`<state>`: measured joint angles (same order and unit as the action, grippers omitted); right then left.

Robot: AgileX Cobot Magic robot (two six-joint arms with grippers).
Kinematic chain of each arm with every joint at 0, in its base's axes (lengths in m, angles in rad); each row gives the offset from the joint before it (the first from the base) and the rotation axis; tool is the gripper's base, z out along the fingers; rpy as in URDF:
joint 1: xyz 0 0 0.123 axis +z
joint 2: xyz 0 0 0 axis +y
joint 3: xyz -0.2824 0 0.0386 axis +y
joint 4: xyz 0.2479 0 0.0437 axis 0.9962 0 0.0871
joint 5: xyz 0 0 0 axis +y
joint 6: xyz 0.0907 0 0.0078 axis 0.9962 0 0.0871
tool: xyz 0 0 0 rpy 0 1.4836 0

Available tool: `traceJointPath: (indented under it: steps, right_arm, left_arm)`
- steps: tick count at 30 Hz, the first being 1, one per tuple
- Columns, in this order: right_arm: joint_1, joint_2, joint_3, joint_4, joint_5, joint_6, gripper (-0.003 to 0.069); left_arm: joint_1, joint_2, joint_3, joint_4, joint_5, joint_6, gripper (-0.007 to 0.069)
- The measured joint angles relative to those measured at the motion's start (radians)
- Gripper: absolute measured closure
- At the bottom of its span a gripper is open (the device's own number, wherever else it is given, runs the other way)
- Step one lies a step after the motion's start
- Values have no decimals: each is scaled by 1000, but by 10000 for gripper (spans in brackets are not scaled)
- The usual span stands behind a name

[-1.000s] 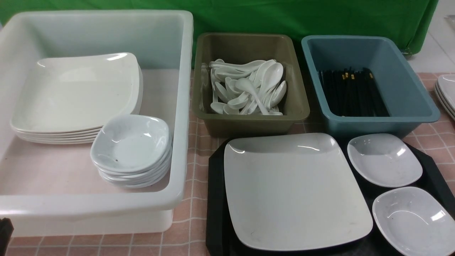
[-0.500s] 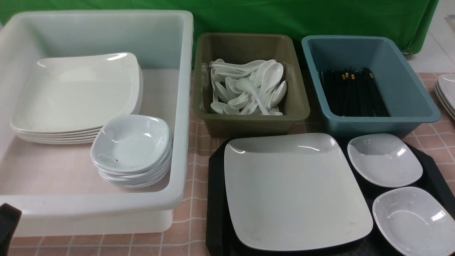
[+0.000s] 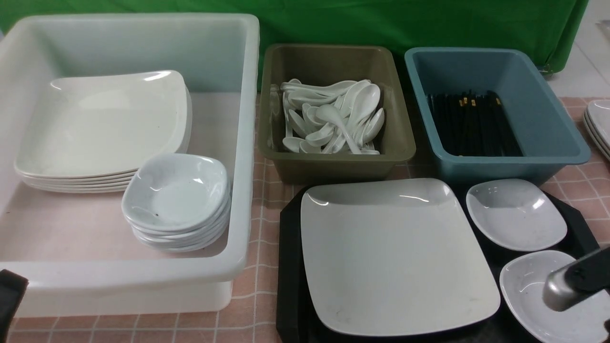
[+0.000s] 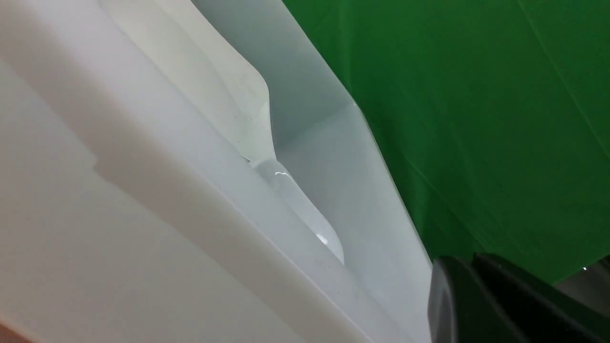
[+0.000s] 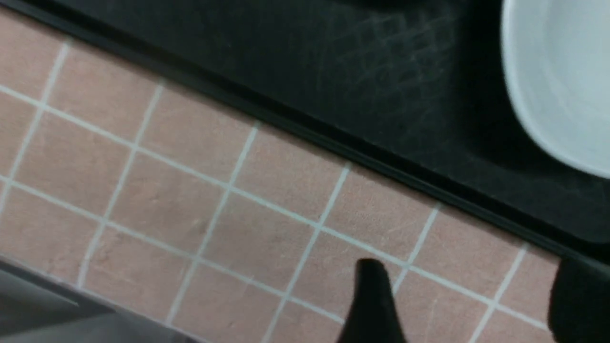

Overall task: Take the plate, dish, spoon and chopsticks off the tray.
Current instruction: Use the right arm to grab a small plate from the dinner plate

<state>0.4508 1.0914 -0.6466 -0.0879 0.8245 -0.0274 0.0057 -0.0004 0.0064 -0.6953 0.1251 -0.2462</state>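
R gripper (image 5: 472,305) spread wide over pink tablecloth (image 5: 190,190), just beside tray (image 3: 288,267) rim. L gripper (image 4: 476,305) closed, near front wall of white tub (image 3: 119,281). On tray: plate (image 3: 395,257) at L, two small dishes (image 3: 516,214) at R.

Staged dish-sorting lab: green backdrop (image 3: 381,24), tableware bins (image 3: 336,164).

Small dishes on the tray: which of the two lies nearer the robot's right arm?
The dish at the tray's near right corner; the right arm overlaps it in the front view. The other dish sits farther back, by the blue bin.
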Motion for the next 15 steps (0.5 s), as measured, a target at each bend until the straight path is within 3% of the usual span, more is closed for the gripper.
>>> traceJointPath:
  steps: [15]
  right_arm:
    - [31, 494, -131, -256, -131, 82, 119]
  left_arm:
    - [0, 0, 0, 12, 34, 0, 605]
